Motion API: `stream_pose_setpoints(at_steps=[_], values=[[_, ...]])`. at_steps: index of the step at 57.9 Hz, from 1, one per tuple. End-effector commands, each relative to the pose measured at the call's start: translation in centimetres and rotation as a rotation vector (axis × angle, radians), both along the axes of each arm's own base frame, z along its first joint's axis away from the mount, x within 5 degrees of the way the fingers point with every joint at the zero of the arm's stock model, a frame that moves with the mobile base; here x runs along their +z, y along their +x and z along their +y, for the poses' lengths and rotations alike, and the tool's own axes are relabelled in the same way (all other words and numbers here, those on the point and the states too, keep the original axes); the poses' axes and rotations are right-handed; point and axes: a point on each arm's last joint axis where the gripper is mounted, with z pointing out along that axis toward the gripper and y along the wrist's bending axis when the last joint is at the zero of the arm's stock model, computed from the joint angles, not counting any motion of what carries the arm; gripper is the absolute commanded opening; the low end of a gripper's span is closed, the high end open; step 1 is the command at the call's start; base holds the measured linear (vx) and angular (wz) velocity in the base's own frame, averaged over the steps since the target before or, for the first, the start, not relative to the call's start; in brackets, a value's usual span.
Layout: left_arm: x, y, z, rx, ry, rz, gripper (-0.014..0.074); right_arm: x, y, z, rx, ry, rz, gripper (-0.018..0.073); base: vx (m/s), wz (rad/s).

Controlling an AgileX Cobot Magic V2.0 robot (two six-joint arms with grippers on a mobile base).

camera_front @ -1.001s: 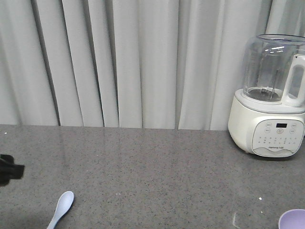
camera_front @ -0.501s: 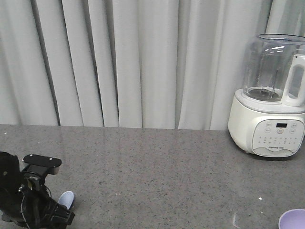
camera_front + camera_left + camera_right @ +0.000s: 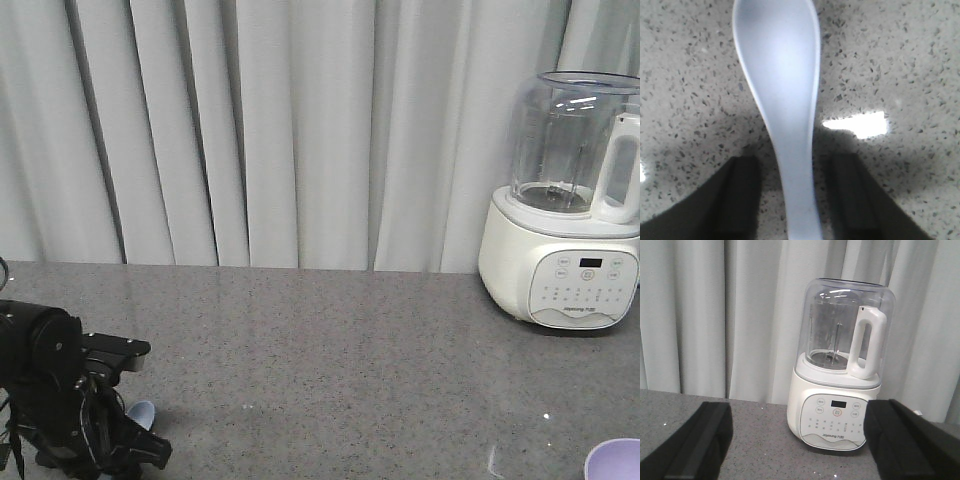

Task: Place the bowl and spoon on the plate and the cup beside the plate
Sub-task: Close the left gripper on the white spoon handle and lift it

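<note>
The pale spoon (image 3: 785, 75) lies flat on the speckled grey counter, scoop pointing away from the left wrist camera. My left gripper (image 3: 794, 167) is open and low over it, with one dark finger on each side of the handle and a gap showing on both sides. In the front view the left gripper (image 3: 105, 440) covers most of the spoon (image 3: 141, 411); only the scoop's tip shows. A slice of the lavender bowl (image 3: 615, 458) sits at the bottom right corner. My right gripper (image 3: 800, 425) is open and holds nothing. The plate and the cup are out of view.
A white blender with a clear jug (image 3: 565, 200) stands at the back right of the counter and faces the right wrist camera (image 3: 840, 365). Grey curtains hang along the back edge of the counter.
The left arm came in from the left edge and dropped over the spoon, now straddling its handle and hiding most of it. The bowl and blender have not moved.
</note>
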Motion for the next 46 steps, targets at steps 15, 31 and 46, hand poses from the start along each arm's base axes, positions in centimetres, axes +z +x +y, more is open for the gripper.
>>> stream_pose_setpoints(at_steps=[15, 31, 46], values=[[2.6, 0.0, -0.4, -0.008, -0.028, -0.086, -0.0008, 1.7, -0.2, 0.2, 0.019, -0.052, -0.101, 0.0581, 0.0, 0.0], [12.0, -2.8, -0.4, -0.035, -0.222, -0.475, -0.0006, 0.9, -0.2, -0.1, -0.007, -0.049, -0.012, 0.0581, 0.0, 0.0], [17.5, -6.4, 0.4, -0.074, -0.29, -0.681, -0.0003, 0.2, -0.2, -0.3, -0.03, -0.046, 0.064, 0.0581, 0.0, 0.0]])
